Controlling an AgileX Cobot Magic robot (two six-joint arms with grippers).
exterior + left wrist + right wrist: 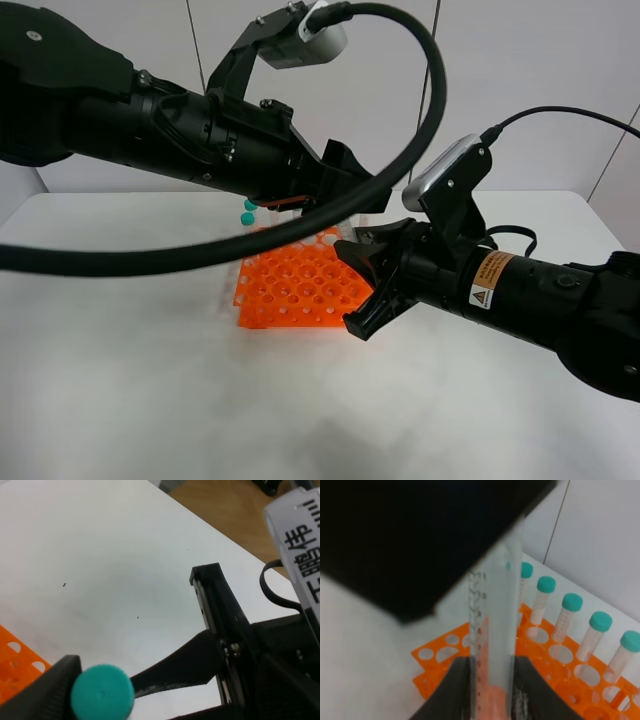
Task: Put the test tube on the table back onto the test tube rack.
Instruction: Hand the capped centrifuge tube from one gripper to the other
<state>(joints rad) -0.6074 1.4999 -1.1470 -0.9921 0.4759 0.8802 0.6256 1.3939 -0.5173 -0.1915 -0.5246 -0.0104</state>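
Right wrist view first: what is hidden there?

A blurred black mass, part of the left arm, covers the top of the test tube, so its cap is out of sight. In the exterior high view that arm blocks most of the tube.

And the grippers?

The right gripper is clamped on the tube's lower part, a finger on each side. The left gripper has its fingers close against either side of the teal cap. Whether they press it I cannot tell.

How does the tube look, and where is it?

It is slim and clear, with printed graduation marks. It is held upright off the table, close to the orange test tube rack. Whether it is over the rack or beside it I cannot tell. Five more capped tubes stand there in a row.
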